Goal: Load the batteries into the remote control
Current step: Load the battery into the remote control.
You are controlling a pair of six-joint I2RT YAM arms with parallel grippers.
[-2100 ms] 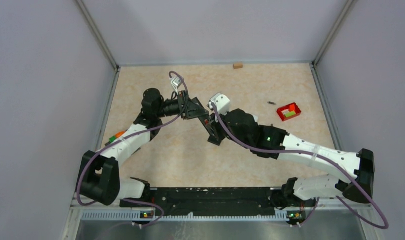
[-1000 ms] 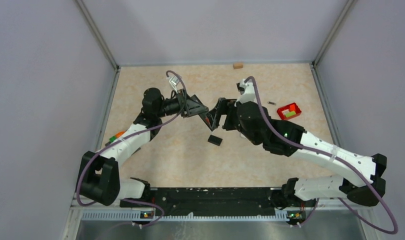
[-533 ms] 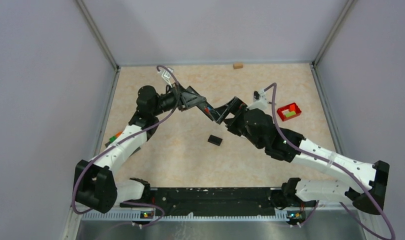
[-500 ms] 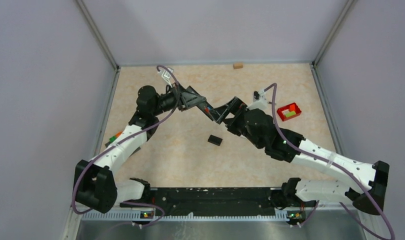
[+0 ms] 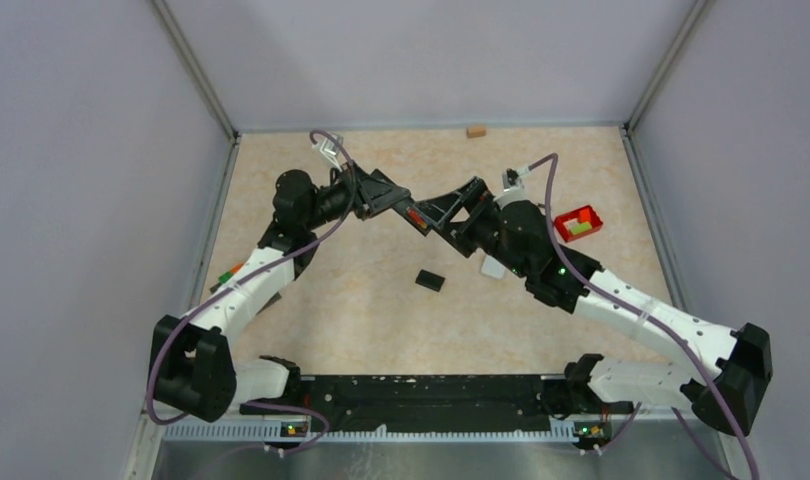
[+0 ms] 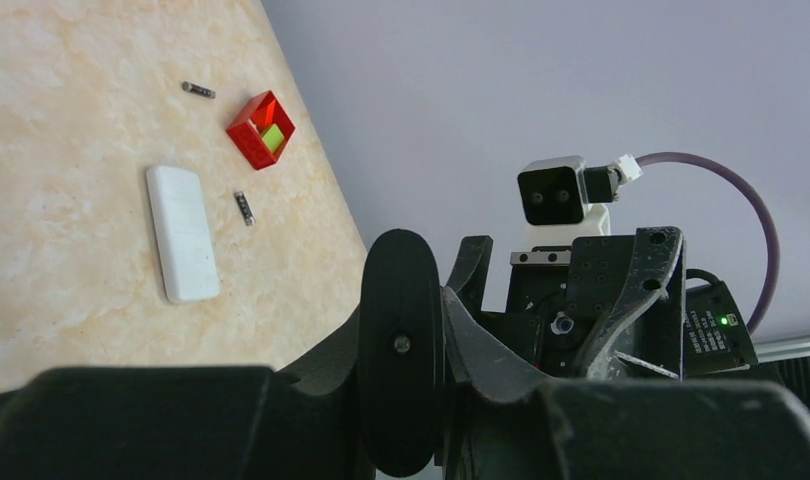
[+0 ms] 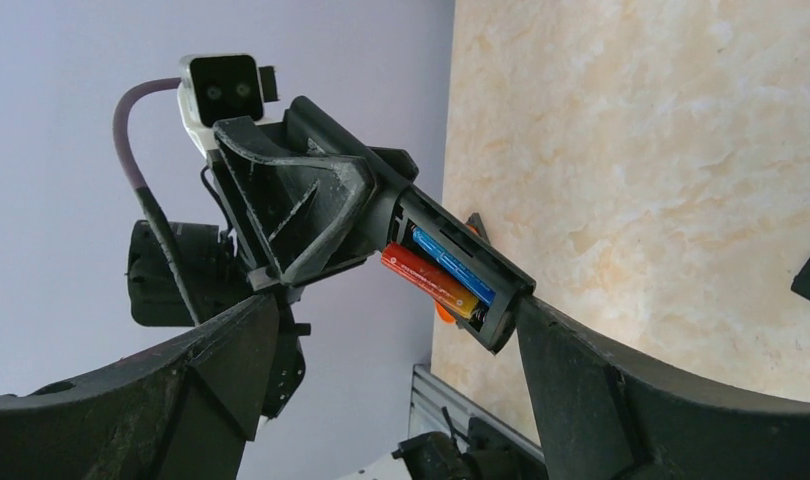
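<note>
A: Where do the batteries (image 7: 434,279) sit?
B: Inside the uncovered remote (image 7: 484,292) — our left gripper (image 5: 401,208) clamps it, far centre. Our right gripper (image 5: 443,213) gapes around its end; we should close squarely, gently.

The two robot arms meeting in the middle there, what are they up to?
The left gripper is shut on a black remote, held in the air with its battery bay open; a red battery and a blue battery sit inside. The right gripper is wide open, fingers either side of the remote's free end, gripping nothing. A small black piece, probably the cover, lies on the table. A white remote, red tray and loose batteries lie farther off.
</note>
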